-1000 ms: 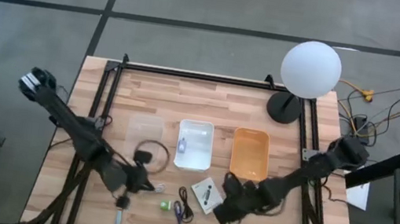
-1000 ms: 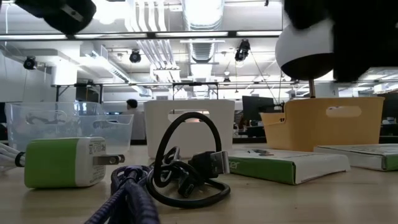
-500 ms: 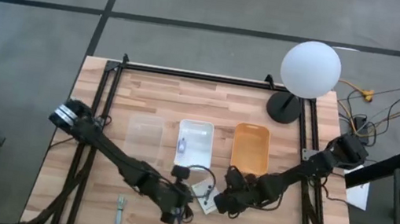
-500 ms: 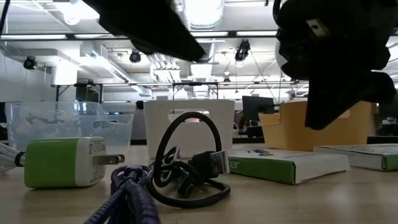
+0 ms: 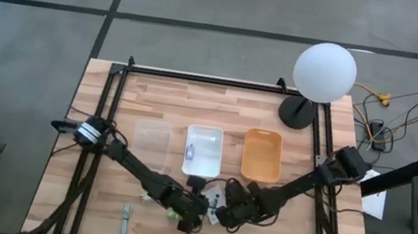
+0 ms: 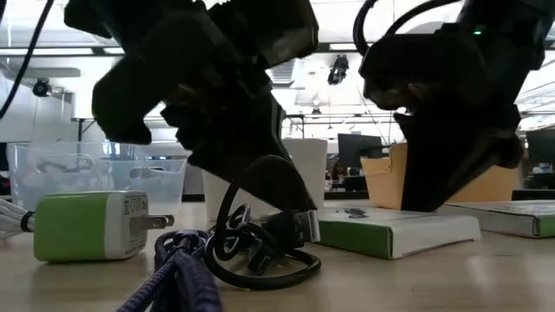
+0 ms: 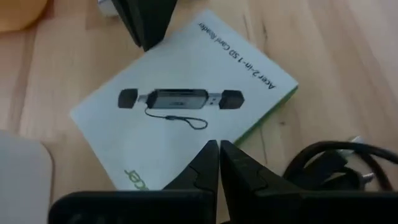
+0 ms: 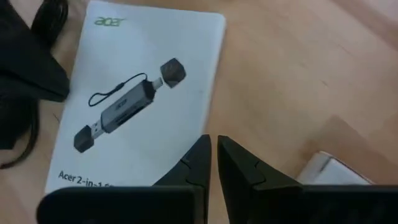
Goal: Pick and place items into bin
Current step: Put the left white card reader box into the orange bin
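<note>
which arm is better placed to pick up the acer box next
Right, narrowly. The right gripper hangs over the flat white-and-green cardboard Acer box's free edge, fingers shut. The left gripper is equally near, but the coiled black cable lies beside it.

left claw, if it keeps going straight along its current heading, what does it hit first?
Most likely the white Acer card-reader box with the green edge: the left claw has its tips shut and sits right over that box's near edge. Beyond the box is the right claw. Height above the box is unclear.
</note>
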`<action>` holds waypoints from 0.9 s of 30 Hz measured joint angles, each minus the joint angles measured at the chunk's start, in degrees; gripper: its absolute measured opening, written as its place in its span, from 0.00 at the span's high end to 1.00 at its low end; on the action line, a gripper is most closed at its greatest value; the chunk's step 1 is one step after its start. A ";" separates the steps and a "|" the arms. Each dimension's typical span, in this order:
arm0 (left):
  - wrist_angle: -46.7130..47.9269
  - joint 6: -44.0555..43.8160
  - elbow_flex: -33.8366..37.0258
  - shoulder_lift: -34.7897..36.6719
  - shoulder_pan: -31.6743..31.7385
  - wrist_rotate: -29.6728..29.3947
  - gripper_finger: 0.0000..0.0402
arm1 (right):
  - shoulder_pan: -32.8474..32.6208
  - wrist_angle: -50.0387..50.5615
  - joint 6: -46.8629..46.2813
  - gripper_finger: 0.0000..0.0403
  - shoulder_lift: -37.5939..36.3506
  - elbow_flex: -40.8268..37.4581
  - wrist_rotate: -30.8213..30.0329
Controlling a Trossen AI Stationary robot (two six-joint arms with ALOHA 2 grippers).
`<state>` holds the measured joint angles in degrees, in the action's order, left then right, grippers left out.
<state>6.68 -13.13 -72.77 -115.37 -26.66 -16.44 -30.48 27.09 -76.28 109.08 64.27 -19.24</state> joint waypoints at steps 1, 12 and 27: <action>-0.24 -0.02 0.07 0.02 0.13 -0.03 1.00 | 0.00 -0.02 0.02 0.95 0.45 0.57 0.01; -0.70 -3.23 1.15 -1.20 1.83 4.57 1.00 | 0.00 -0.79 0.41 0.95 0.39 1.97 0.22; 14.64 -1.82 1.27 8.37 0.25 -1.72 1.00 | 0.34 -5.62 -0.10 0.95 0.60 1.73 1.55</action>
<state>21.32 -14.94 -71.50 -107.01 -26.40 -18.17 -30.14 21.47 -76.38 109.68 66.00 -17.68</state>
